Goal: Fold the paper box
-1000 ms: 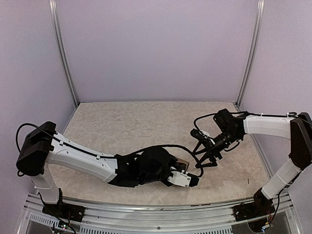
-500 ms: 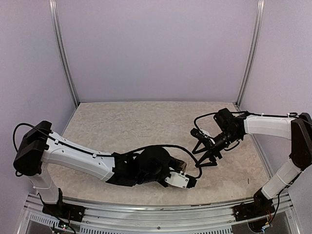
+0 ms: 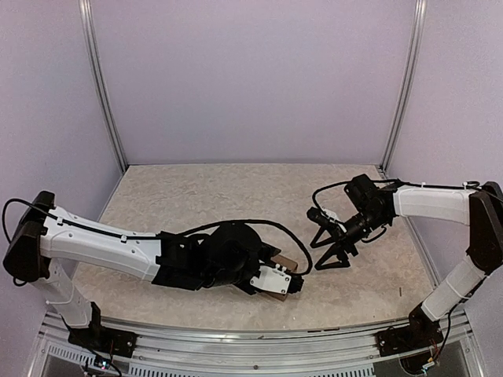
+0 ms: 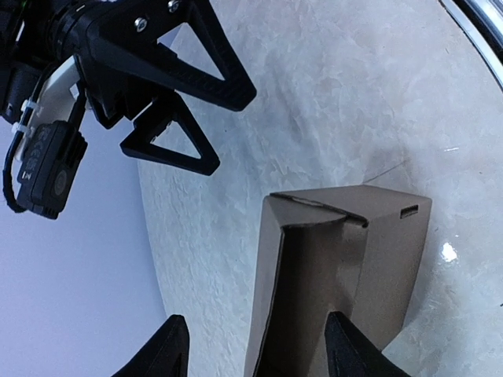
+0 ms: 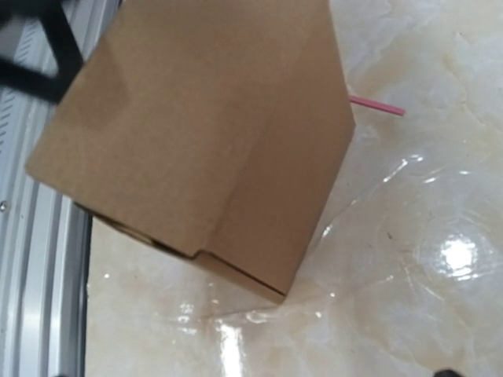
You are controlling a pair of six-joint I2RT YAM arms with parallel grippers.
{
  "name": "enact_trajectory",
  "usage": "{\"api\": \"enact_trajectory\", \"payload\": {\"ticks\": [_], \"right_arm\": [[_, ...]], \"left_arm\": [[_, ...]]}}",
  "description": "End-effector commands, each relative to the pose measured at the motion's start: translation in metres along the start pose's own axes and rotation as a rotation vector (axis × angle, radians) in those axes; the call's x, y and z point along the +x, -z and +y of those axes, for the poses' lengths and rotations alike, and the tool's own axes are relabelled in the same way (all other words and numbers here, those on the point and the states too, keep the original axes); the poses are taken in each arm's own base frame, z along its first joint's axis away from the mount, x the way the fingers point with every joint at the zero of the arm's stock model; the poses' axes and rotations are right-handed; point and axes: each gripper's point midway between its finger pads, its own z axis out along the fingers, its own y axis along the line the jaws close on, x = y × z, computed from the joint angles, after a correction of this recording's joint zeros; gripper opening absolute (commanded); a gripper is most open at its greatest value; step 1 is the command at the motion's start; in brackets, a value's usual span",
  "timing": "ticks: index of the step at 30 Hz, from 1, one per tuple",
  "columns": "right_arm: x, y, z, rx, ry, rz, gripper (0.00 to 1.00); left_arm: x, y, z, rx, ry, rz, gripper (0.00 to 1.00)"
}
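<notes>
The paper box (image 4: 346, 267) is a small brown cardboard box standing on the table, its side panels folded up and one end open toward my left wrist camera. My left gripper (image 4: 257, 345) is open; its fingertips (image 4: 169, 349) stand on either side of the box's near edge without pressing it. From above, only brown slivers of the paper box (image 3: 284, 261) show beside my left gripper (image 3: 292, 284). My right gripper (image 3: 330, 263) hovers open just right of the box, its black triangular fingers (image 4: 181, 149) spread wide. The box (image 5: 196, 133) fills the upper left of the right wrist view.
The metal rail (image 3: 236, 338) of the table's front edge runs close in front of the box, seen also as the rail (image 5: 35, 259) in the right wrist view. A thin pink line (image 5: 377, 104) lies on the marbled tabletop (image 3: 220, 204) by the box. Purple walls enclose the table.
My left gripper has gone from shut to open, letting go of the box, and the left arm has pulled back toward the left. The right arm has stayed put.
</notes>
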Motion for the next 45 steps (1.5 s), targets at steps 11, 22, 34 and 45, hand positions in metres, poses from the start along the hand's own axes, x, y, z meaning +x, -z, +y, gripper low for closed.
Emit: {"api": "enact_trajectory", "payload": {"ticks": [11, 22, 34, 45], "right_arm": [[-0.104, 0.027, 0.007, -0.011, 0.147, -0.179, 0.78], [-0.099, -0.048, 0.034, -0.288, 0.075, -0.077, 0.18], [-0.09, -0.041, 0.053, -0.288, 0.098, -0.051, 0.17], [-0.056, -0.045, 0.062, -0.307, 0.102, 0.002, 0.17]], "left_arm": [[0.034, 0.088, 0.017, -0.139, 0.725, -0.017, 0.35], [0.094, 0.085, 0.052, -0.352, 1.546, -0.158, 0.0], [0.077, 0.036, 0.096, -0.101, 1.662, -0.276, 0.0], [0.057, -0.014, 0.039, 0.038, 1.551, -0.057, 0.0]]}}
